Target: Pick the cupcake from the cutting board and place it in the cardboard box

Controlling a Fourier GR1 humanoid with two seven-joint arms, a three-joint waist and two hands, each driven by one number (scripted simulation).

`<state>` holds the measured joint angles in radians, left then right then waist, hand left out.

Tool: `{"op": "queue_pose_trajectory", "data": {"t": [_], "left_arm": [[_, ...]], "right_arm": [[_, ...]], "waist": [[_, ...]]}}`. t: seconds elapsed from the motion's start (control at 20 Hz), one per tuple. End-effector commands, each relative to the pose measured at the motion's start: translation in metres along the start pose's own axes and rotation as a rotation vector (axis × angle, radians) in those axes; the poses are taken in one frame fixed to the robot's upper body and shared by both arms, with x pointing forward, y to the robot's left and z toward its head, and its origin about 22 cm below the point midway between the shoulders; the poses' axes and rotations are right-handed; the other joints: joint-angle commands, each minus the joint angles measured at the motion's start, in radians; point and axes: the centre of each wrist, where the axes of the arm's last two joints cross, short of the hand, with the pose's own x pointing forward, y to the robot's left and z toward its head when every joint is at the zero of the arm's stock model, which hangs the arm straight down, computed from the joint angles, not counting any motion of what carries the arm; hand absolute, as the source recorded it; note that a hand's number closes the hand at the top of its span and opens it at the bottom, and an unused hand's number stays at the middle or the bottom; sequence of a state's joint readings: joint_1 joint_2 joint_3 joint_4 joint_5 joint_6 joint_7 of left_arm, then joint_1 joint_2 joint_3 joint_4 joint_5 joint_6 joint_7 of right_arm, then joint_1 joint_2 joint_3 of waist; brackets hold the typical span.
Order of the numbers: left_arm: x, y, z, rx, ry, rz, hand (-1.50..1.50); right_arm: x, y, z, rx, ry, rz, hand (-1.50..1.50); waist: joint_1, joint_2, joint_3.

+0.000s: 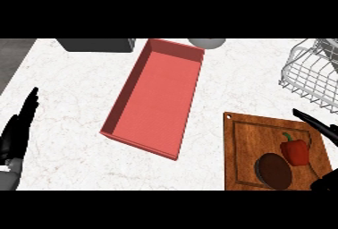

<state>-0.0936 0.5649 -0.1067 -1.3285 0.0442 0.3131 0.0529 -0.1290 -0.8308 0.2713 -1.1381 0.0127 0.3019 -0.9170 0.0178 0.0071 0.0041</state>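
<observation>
Closing on the wrong item is the main hazard: the cupcake [272, 170] sits at the near end of the cutting board [241, 134], just beside a red bell pepper [296, 150], and whether the two touch cannot be told. The right hand [317, 124] is at the board's right edge, its fingers straight and spread away from the thumb, holding nothing. The pepper lies nearer those fingers than the cupcake does, so a reach from that side would likely meet or push the pepper first.

A second risk is the carry. The cardboard box [156, 96] lies well apart to the left, set at an angle on the worktop [66, 89], and its low walls could catch the cupcake on a low pass.

The box is open-topped and shows nothing inside. The wire dish rack [310, 74] at far right is cut off by the edge; its contents cannot be told. The left hand [19, 129] rests at the left edge, fingers straight, holding nothing.
</observation>
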Motion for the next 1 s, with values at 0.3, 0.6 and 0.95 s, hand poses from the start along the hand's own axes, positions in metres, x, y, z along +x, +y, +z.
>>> {"op": "queue_pose_trajectory", "data": {"t": [0.3, 0.6, 0.95], "left_arm": [[-0.018, -0.007, 0.001, -0.002, 0.002, 0.001, 0.00], [-0.009, 0.000, -0.007, 0.018, 0.011, -0.003, 0.00], [-0.021, 0.014, 0.001, -0.007, 0.007, -0.006, 0.00]], "right_arm": [[0.018, -0.033, -0.036, 0.402, 0.040, 0.312, -1.50], [0.035, -0.017, -0.069, 0.568, 0.123, 0.393, -1.50], [0.034, 0.007, -0.078, 0.610, 0.170, 0.453, -1.50]], "waist": [[0.003, -0.003, -0.004], [-0.010, -0.006, -0.005], [-0.016, -0.008, -0.004]]}}
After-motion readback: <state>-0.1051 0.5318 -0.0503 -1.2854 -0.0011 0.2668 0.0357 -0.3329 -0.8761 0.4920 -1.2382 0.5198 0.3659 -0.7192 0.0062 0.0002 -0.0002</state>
